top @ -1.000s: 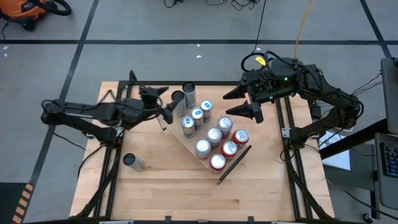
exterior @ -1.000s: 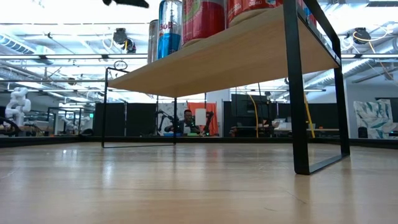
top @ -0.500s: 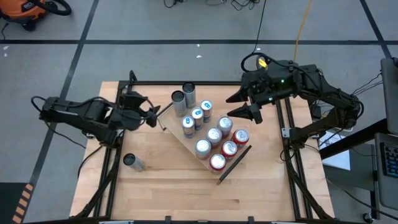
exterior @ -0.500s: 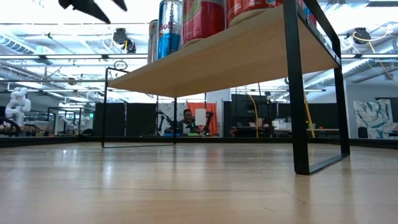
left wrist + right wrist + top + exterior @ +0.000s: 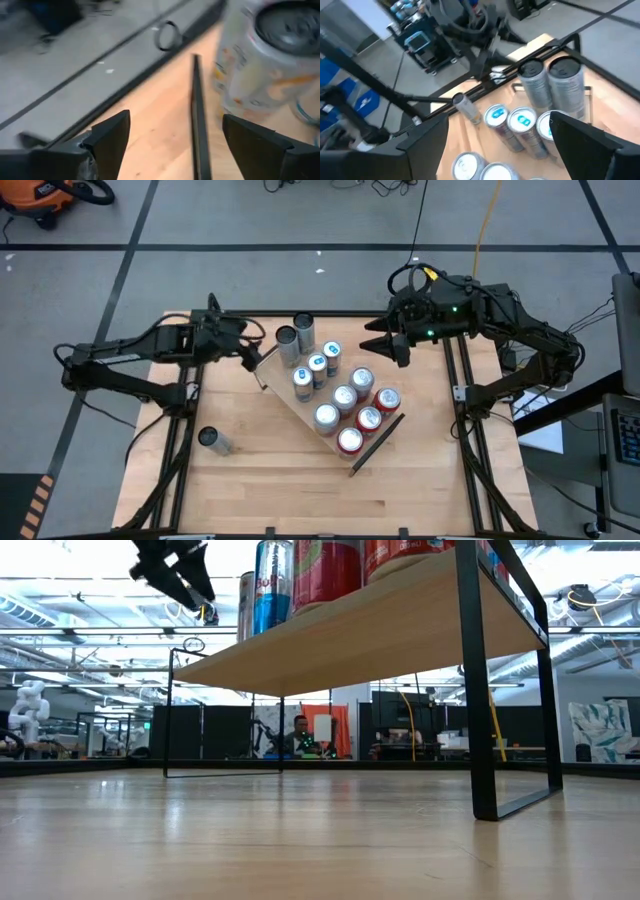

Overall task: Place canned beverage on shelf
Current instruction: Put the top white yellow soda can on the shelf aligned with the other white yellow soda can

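In the high view the shelf (image 5: 335, 412), a light-wood board with a thin black rail at each short end, lies diagonally across the middle of the wooden table (image 5: 290, 490). Eleven cans stand on it. Two tall grey cans (image 5: 296, 340) are at its upper-left end, three blue-topped cans (image 5: 317, 365) just below them, three silver-topped cans (image 5: 344, 395) in the middle and three red cans (image 5: 368, 419) at the lower-right end.

One more can (image 5: 211, 440) lies alone on the tabletop at lower left, well apart from the shelf.

The left gripper (image 5: 250, 352) hangs just left of the shelf's upper-left end, near the grey cans. Its jaws are spread and hold nothing; the left wrist view shows the shelf's thin black rail between its fingers (image 5: 107, 140).

The right gripper (image 5: 392, 348) hovers at the upper right of the shelf, jaws apart and empty, its fingers (image 5: 422, 145) framing the cans below.
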Tool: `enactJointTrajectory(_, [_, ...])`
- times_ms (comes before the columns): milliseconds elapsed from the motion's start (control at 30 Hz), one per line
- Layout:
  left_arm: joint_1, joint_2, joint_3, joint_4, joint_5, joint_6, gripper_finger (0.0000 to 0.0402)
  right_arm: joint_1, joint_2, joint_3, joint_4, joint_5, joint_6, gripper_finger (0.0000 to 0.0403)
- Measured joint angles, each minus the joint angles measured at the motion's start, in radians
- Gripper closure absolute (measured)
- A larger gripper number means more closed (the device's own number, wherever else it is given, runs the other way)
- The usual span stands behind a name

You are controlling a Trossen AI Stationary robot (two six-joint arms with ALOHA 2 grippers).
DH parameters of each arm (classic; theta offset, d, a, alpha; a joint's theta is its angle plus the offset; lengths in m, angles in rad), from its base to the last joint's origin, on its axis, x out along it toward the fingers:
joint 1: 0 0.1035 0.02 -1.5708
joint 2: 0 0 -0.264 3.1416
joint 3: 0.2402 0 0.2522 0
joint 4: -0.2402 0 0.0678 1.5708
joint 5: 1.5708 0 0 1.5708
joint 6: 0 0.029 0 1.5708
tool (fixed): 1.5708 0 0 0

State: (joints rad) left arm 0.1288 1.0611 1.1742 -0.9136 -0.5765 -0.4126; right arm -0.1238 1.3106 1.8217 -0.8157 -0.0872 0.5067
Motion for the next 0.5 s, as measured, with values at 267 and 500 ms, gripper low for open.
enactJointTrajectory(267, [0.097, -0.005, -0.129, 0.18, 0.178, 0.161, 0.014, 0.0, 0.0, 0.0, 0.029, 0.014, 0.029, 0.0081])
enactJointTrajectory(500, [0.097, -0.002, -0.149, 0.256, 0.192, 0.191, 0.0151, 0.001, 0.0, 0.0, 0.047, 0.014, 0.043, 0.0081])
